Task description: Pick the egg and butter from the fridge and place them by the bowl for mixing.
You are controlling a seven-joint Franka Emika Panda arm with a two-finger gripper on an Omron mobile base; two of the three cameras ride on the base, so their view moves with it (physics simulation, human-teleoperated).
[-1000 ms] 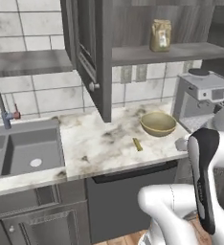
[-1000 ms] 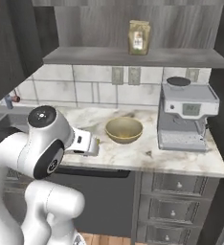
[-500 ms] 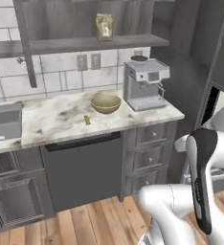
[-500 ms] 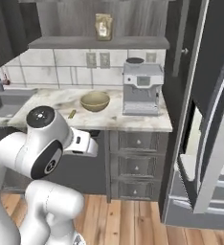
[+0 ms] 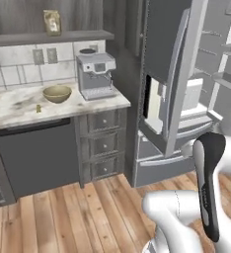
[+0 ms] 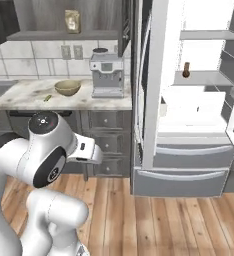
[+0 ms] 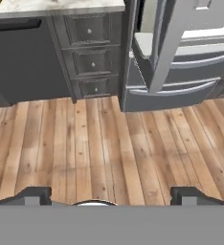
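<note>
The fridge [image 5: 173, 74] stands open at the right end of the counter, its door [image 6: 155, 90] swung out and its grey shelves and white drawers [image 6: 189, 150] showing. The egg is out of view. On the marble counter sits the yellow-tan bowl [image 5: 57, 93] [image 6: 68, 88]. The butter [image 5: 37, 107] [image 6: 47, 98], a small yellow stick, lies just left of it. My gripper [image 7: 112, 194] is open and empty. It hangs high over the wood floor in front of the cabinets, far from bowl and fridge.
A coffee machine [image 5: 95, 74] [image 6: 106, 75] stands between the bowl and the fridge. A brown paper bag [image 5: 52, 22] rests on the wall shelf. A brown bottle [image 6: 186, 70] sits on a fridge shelf. Drawers [image 5: 101, 143] and a dishwasher [image 5: 38, 153] sit under the counter.
The whole picture has swung right as the base moved, from the sink and counter to the open fridge. The arm keeps its folded pose and the gripper stays open.
</note>
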